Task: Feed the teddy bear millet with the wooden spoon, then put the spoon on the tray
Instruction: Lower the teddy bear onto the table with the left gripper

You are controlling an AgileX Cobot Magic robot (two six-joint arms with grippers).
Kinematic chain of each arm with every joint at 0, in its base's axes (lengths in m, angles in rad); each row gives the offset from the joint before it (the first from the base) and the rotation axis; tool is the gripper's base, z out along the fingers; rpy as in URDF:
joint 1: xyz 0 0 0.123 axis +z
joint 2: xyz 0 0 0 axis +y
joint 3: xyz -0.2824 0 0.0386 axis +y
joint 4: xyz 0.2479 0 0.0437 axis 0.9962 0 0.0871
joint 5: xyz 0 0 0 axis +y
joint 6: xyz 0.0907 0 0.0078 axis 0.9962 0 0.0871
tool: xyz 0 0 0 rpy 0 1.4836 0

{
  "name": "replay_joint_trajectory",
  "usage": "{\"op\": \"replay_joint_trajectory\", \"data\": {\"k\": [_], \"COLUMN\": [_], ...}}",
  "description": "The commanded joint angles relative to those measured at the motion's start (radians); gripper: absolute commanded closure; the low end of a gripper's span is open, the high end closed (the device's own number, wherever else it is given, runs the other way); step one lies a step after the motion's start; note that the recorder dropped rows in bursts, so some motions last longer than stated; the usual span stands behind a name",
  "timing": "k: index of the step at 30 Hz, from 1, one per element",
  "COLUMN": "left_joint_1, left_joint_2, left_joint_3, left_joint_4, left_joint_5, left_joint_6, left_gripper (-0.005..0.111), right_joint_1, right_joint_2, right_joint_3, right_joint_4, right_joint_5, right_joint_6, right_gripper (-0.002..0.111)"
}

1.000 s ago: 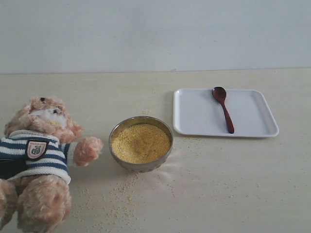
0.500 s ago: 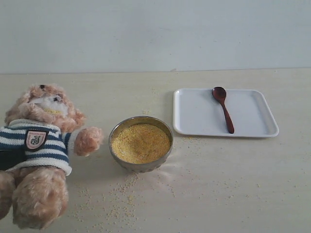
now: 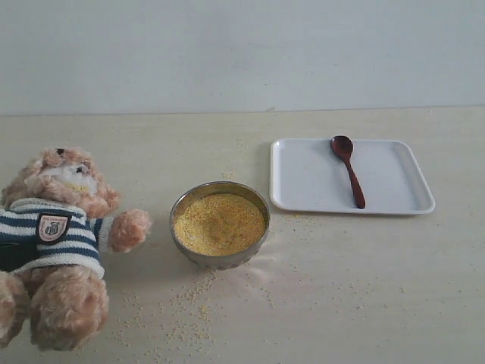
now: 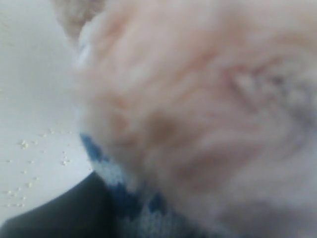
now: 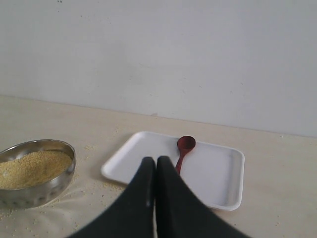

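Note:
The teddy bear [image 3: 61, 243] sits slumped at the table's left edge, and its fur and striped shirt [image 4: 198, 109] fill the left wrist view. My left gripper [image 3: 12, 255] is a dark shape pressed into the bear's side; one dark finger [image 4: 54, 215] shows against the shirt. The wooden spoon [image 3: 349, 173] lies on the white tray [image 3: 394, 199] at the right, bowl end away from me. Millet [image 3: 220, 222] fills the steel bowl [image 3: 220, 258] in the middle. My right gripper [image 5: 156, 163] is shut and empty, hovering short of the tray [image 5: 218, 183] and spoon [image 5: 184, 147].
Loose millet grains [image 3: 189, 303] are scattered on the pale table in front of the bowl and near the tray's front left corner. A plain white wall stands behind the table.
The teddy bear rose and tipped up half a second ago, then sank back down and shifted slightly left. Spoon, tray and bowl have not moved.

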State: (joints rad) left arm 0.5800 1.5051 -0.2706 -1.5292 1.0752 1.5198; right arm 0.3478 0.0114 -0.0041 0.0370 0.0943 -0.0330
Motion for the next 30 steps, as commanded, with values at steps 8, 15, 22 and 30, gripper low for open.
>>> {"op": "replay_joint_trajectory", "data": {"k": [8,15,22,30], "left_joint_1": [-0.1,-0.116,-0.116,-0.116], "left_joint_2": [0.18,0.226,0.279,0.374], "left_joint_3": [-0.03,-0.098,-0.102,-0.102], "left_joint_4": [-0.154,-0.15,-0.144,-0.164], "left_joint_5": [0.009,-0.029,-0.032,-0.041], "left_joint_6": [0.192,0.196,0.241,0.292], "left_gripper": [0.102,0.102,0.102,0.102], "right_joint_1": [-0.001,-0.001,-0.001,-0.001], "right_joint_2": [-0.003,-0.003,-0.003,-0.003], "right_joint_3": [0.004,0.004,0.004,0.004], "right_joint_4": [0.003,0.003,0.003,0.003], "right_joint_5": [-0.001,-0.001,-0.001,-0.001], "right_joint_6": [0.002,0.002,0.002,0.002], "right_gripper": [0.108,0.108,0.108,0.108]}}
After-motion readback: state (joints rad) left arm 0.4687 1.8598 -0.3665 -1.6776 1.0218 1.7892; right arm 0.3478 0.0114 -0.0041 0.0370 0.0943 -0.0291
